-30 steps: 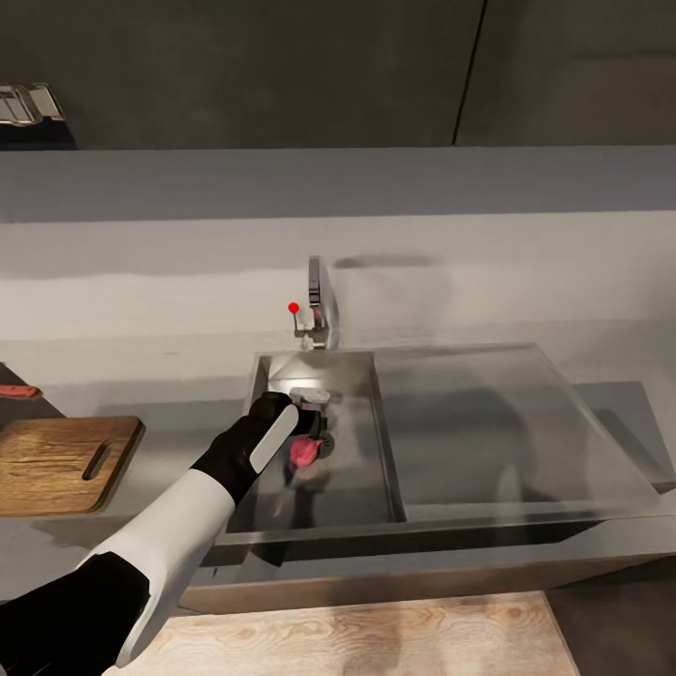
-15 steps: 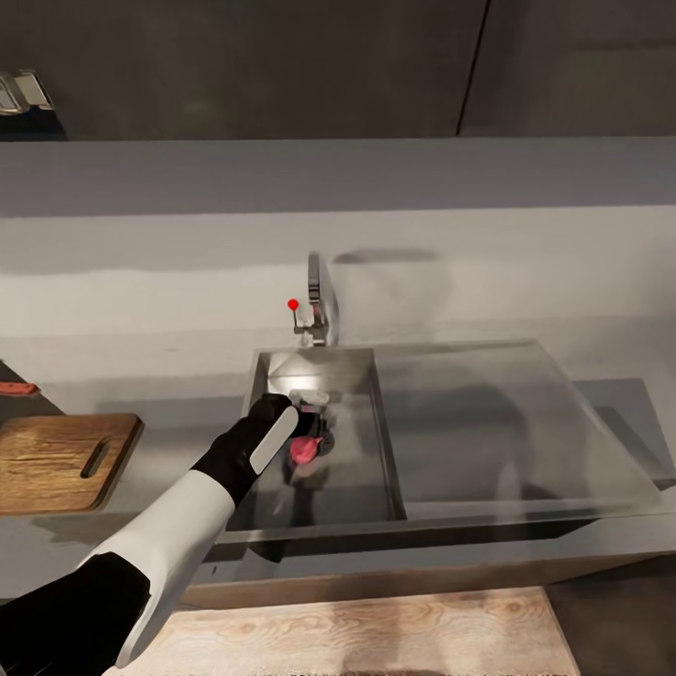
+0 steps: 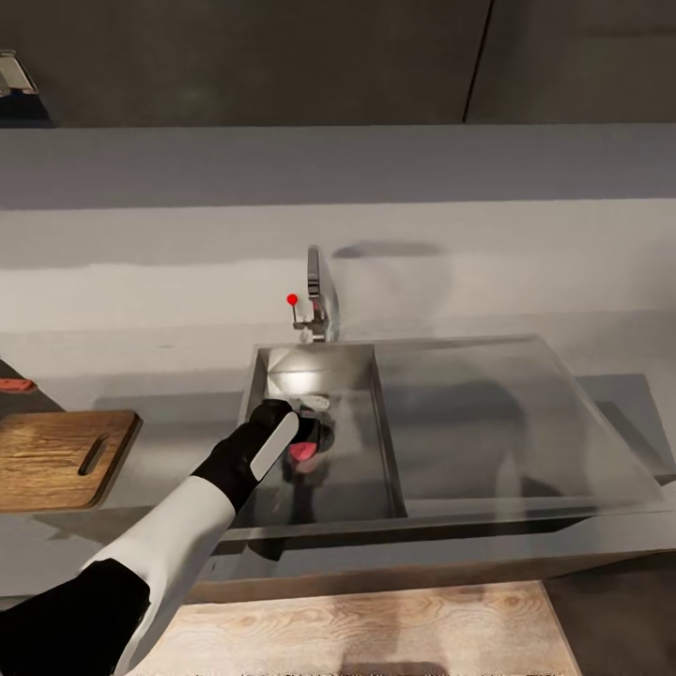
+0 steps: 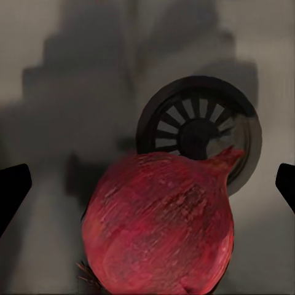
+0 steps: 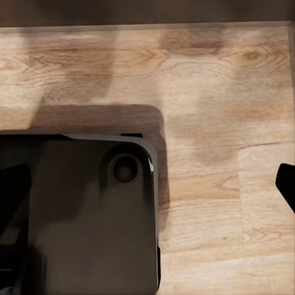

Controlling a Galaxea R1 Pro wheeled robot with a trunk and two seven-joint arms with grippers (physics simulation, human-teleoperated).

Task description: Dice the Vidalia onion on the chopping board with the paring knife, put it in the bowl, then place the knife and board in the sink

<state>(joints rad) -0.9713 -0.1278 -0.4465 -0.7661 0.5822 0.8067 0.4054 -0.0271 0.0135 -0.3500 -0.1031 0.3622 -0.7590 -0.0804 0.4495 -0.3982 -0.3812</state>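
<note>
Task barely begun: Vidalia onion [image 4: 160, 224] lies in the sink [image 3: 390, 451] beside the drain [image 4: 198, 134], left gripper [image 4: 147, 184] spread wide around it, ungrasped; chopping board [image 3: 56, 458] bare, dicing, bowl transfer and sink placement outstanding.

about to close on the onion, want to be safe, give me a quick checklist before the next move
1. Left hand open: ok, a fingertip shows at each edge of the left wrist view.
2. Onion centred between the fingers: ok.
3. Fingers clear of the onion: ok, gaps on both sides, no contact yet.
4. Onion inside the sink, beside the drain: ok.
5. Hand low enough to grip the widest part: cannot tell.
6. Chopping board ready on the counter: ok.
</note>
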